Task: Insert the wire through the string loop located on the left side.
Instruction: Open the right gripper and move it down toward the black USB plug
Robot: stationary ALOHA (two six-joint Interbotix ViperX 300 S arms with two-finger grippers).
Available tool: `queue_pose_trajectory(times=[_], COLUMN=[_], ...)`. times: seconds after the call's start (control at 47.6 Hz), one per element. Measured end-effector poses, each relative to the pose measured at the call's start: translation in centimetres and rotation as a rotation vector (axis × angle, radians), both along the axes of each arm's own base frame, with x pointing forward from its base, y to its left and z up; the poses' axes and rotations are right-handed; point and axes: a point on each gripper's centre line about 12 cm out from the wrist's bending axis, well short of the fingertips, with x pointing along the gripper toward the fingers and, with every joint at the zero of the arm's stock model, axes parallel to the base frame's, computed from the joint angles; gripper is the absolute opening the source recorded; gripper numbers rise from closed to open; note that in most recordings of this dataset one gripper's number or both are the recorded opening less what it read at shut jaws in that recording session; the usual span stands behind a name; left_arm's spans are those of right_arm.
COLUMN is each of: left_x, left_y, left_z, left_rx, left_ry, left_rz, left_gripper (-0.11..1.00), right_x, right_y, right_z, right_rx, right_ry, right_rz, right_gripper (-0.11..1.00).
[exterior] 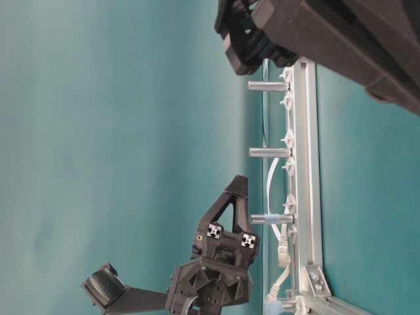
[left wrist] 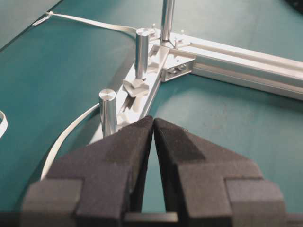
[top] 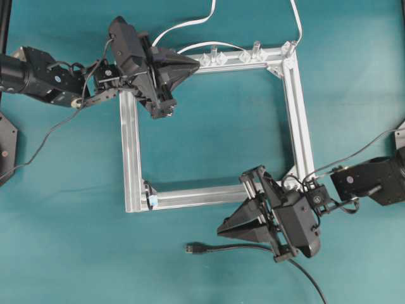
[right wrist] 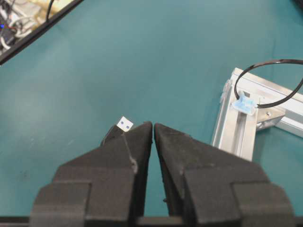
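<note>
We are looking down on a teal bench (top: 209,139) carrying a square aluminium frame (top: 133,152). The left end effector (top: 190,63) is hovering over the frame's upper left corner, pointing along the top rail, and in its wrist view we are seeing its two black fingers (left wrist: 130,142) pressed together at the tips with nothing between them. Ahead of them in that view, metal posts (left wrist: 108,112) are standing upright along the rail, and a flat white cable (left wrist: 71,135) is curving past on the bench beside it.

The right end effector (top: 221,228) is hovering just below the frame's bottom rail, near its right end, pointing left. Its fingers (right wrist: 135,142) are likewise clenched tip to tip and grasping nothing.

The wire (top: 253,248) is lying on the bench below the frame, apart from it, running from the lower right edge of the overhead view, passing under the right end effector, and ending in its plug (top: 193,248) a little to the left. In the right wrist view we are seeing the plug's pale tip (right wrist: 125,124) peeking out just beside the left finger, resting on the bench rather than gripped.

The string loop (right wrist: 270,82) is sitting at the frame's bottom left corner, a thin dark ring fastened by a pale blue tab (top: 152,202) to the rail, well apart from the plug.
</note>
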Motion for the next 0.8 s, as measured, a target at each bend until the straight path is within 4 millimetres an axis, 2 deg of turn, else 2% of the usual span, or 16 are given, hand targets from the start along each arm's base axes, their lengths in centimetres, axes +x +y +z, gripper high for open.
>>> queue_pose_trajectory(times=[0.042, 0.105, 0.147, 0.357, 0.589, 0.652, 0.715, 0.799], left_x=[0.0, 0.2, 0.3, -0.1, -0.5, -0.5, -0.6, -0.6], left_y=[0.0, -0.2, -0.2, -0.5, -0.7, -0.7, -0.8, -0.8], left_z=[0.1, 0.5, 0.9, 1.5, 1.7, 1.9, 2.1, 2.4], left_rx=[0.000, 0.005, 0.002, -0.029, -0.043, -0.041, -0.042, -0.041], left_ry=[0.005, 0.020, 0.032, 0.133, 0.156, 0.155, 0.153, 0.148], left_rz=[-0.004, -0.024, -0.030, -0.045, -0.048, -0.048, -0.048, -0.048], left_gripper=[0.13, 0.01, 0.00, 0.00, 0.00, 0.01, 0.03, 0.21], right_x=[0.0, 0.1, 0.1, 0.3, 0.4, 0.5, 0.7, 0.9], right_y=[0.0, -0.1, -0.2, -0.5, -0.5, -0.5, -0.5, -0.5], right_z=[-0.2, -0.8, -0.9, -0.9, -1.0, -1.0, -0.9, -0.8], right_rx=[0.001, 0.003, 0.011, 0.024, 0.025, 0.026, 0.026, 0.029], right_ry=[0.005, 0.025, 0.034, 0.041, 0.052, 0.060, 0.068, 0.072], right_rz=[-0.002, -0.010, -0.020, -0.038, -0.043, -0.048, -0.052, -0.059], right_gripper=[0.18, 0.05, 0.01, 0.00, 0.01, 0.11, 0.27, 0.51])
